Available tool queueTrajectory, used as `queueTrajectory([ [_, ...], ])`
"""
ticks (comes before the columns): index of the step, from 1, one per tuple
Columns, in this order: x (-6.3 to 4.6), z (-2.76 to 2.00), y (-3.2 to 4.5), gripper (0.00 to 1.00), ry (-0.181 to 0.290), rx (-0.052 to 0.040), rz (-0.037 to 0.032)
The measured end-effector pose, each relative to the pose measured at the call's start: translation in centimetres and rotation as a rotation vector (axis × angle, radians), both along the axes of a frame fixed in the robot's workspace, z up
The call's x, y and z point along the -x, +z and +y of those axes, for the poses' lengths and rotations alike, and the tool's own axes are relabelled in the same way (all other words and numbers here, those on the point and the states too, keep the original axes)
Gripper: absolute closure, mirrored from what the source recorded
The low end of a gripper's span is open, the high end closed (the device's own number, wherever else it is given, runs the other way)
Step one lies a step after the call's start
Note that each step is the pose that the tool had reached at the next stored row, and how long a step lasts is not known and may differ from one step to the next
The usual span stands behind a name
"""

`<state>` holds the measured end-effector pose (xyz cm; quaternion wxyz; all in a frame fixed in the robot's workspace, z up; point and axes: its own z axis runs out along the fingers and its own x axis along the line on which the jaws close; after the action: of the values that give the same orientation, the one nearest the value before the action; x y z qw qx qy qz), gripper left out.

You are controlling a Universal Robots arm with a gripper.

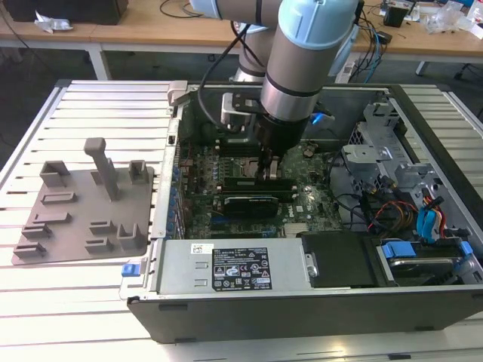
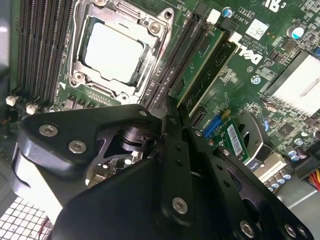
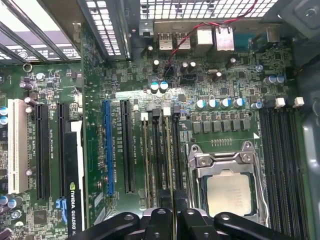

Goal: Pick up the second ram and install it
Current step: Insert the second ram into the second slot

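Note:
My gripper (image 1: 268, 172) reaches down into the open computer case (image 1: 302, 309), onto the memory slots beside the CPU socket (image 1: 240, 167). In the second wrist view the black fingers (image 2: 175, 150) meet at the near end of a green stick, the second ram (image 2: 200, 62), which stands in its slot. A darker green stick (image 2: 220, 67) sits in the slot beside it. In the first wrist view the gripper (image 3: 175, 216) is shut over the row of slots (image 3: 162, 150) beside the CPU socket (image 3: 230, 187). How deep the ram sits is hidden.
A grey holder tray (image 1: 83, 204) with upright blocks lies outside the case at the exterior view's left. Inside are a graphics card (image 1: 245, 204), the power supply (image 1: 226, 268), and a drive cage with cables (image 1: 400, 173) at the right.

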<state>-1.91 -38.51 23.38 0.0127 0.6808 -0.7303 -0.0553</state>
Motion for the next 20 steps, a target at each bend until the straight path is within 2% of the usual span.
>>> queueTrajectory([
  [9, 0.2, 0.16, -0.56, 0.86, 0.000, -0.0001, -0.0001],
  [15, 0.0, 0.17, -0.63, 0.86, 0.000, 0.0007, -0.0001],
  [17, 0.0, 0.17, -0.93, 0.86, 0.000, 0.0025, 0.0000],
  [20, 0.0, 0.64, -1.12, 0.86, -0.002, 0.0024, -0.0001],
])
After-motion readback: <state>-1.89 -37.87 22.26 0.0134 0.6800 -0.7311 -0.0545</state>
